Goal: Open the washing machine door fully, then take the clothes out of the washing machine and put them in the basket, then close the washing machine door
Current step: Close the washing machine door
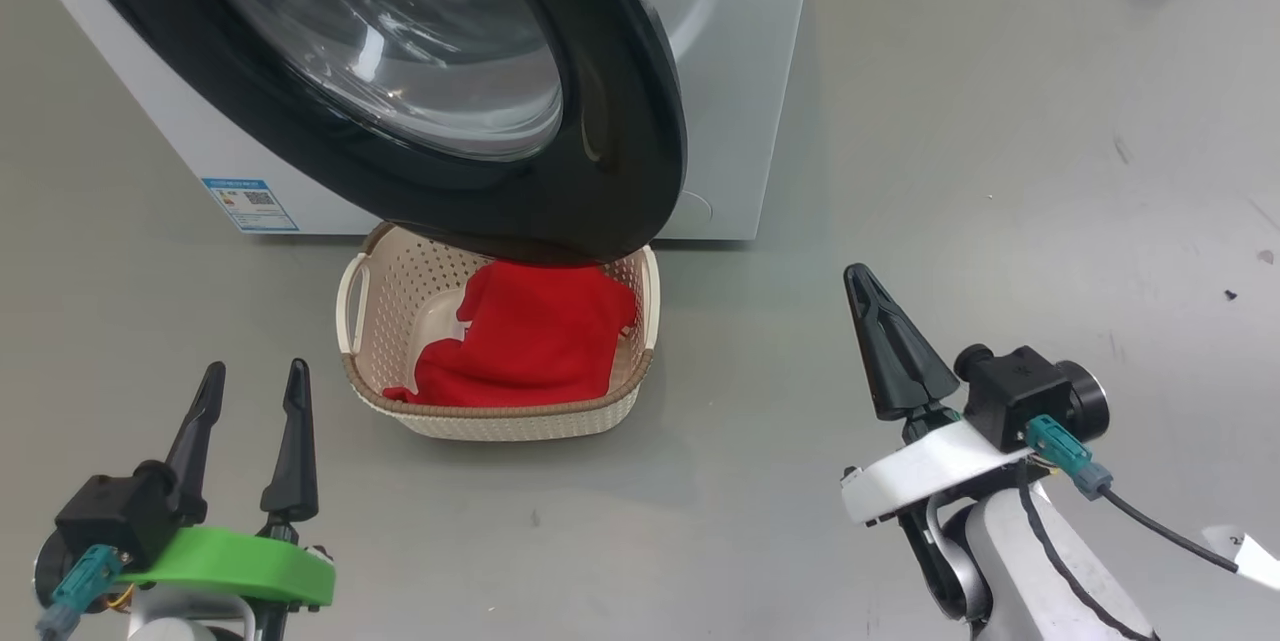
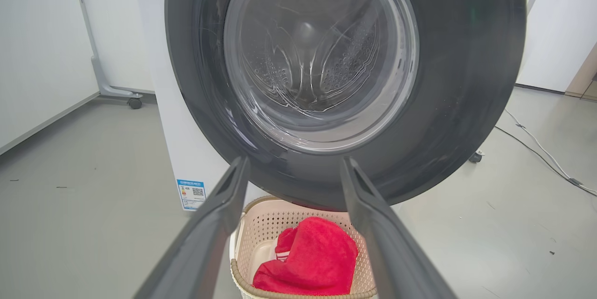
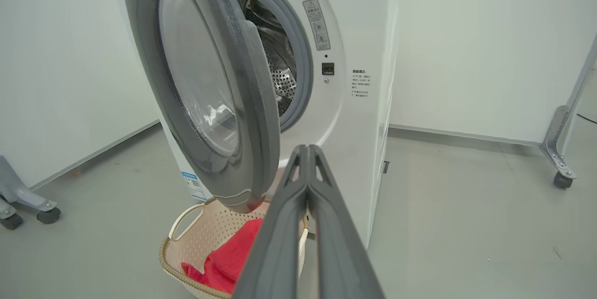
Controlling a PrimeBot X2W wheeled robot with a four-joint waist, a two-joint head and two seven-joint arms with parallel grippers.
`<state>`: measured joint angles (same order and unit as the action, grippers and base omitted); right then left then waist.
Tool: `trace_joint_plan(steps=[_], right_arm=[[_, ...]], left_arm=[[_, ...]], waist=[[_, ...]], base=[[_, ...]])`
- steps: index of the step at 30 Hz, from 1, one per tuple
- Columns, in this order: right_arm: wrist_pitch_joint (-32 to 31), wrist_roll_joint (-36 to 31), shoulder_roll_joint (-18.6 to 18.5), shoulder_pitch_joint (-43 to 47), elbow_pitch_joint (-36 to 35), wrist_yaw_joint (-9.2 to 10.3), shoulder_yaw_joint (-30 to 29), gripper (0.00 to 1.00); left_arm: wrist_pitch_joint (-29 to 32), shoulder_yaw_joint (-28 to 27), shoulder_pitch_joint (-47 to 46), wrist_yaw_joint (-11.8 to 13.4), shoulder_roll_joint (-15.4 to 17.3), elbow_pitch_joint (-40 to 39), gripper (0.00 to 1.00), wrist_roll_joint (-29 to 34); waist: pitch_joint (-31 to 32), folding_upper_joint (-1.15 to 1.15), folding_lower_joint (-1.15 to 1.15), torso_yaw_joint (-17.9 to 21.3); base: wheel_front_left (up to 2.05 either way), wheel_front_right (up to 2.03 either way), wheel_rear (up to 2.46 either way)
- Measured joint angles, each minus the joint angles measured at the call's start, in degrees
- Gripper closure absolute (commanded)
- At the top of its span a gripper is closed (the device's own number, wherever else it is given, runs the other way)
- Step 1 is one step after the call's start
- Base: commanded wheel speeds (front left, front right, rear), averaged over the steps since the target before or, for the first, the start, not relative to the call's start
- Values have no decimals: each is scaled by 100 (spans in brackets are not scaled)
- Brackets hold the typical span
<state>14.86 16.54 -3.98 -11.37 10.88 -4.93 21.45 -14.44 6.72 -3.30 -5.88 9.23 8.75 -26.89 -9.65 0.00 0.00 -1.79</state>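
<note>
— Head view?
— The left gripper (image 1: 256,366) has its jaws wide and empty; the right gripper (image 1: 856,273) has its jaws pressed together, empty. Red clothes (image 1: 540,331) lie in the basket (image 1: 500,413) on the floor (image 1: 900,171), below the washing machine door (image 1: 630,121).
— Wrist views?
— Left: the door's glass faces us above the basket. Right: door ajar off the washing machine (image 3: 354,126), steel drum (image 3: 282,77) visible behind.

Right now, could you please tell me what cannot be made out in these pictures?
Head view: the far end of the basket is hidden under the washing machine door.
Right wrist view: the door covers most of the drum, so whether it is empty cannot be told.
Head view: the print on the blue label is too small to read.
Head view: the clothes lie heaped, so their number is unclear.
</note>
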Motion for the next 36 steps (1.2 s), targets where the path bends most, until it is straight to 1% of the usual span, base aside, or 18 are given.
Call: trace_joint_plan(steps=[3, 6, 7, 12, 16, 21, 25, 36], right_arm=[[0, -149, -46, -159, 11, -52, 190, 100], [0, -304, -129, -332, 70, -62, 396, 100], [0, -323, -147, -393, 81, -96, 449, 100], [-73, -456, -156, -755, 134, -154, 692, 100], [-134, -594, -172, -1020, 218, -157, 850, 100], [-190, -610, -197, -1266, 318, -158, 866, 100], [-213, -613, -276, -1516, 405, -167, 849, 100], [-245, -591, -393, -2052, 702, -172, 514, 100]], left_arm=[[0, 47, -30, -7, -64, -4, 0, 0], [0, 85, -74, -24, -101, -4, 0, 0], [0, 94, -113, -29, -109, -5, 0, 0], [0, 154, -296, -49, -121, -18, 0, 2], [0, 225, -433, -56, -138, -14, 0, 35], [0, 258, -606, -84, -185, -13, 0, 35], [0, 291, -739, -97, -296, -1, 0, 34], [-1, 339, -987, -99, -350, 148, 0, 24]], waist=[[-108, 0, 0, -74], [-224, 0, 0, -156], [-265, 0, 0, -186], [-482, 0, 0, -335], [-669, 0, 0, -464], [-858, 0, 0, -602], [-1044, 0, 0, -744], [-1487, 0, 0, -1143]], base=[[0, 0, 0], [0, 0, 0], [0, 0, 0], [0, 0, 0], [0, 0, 0], [0, 0, 0], [0, 0, 0], [0, 0, 0]])
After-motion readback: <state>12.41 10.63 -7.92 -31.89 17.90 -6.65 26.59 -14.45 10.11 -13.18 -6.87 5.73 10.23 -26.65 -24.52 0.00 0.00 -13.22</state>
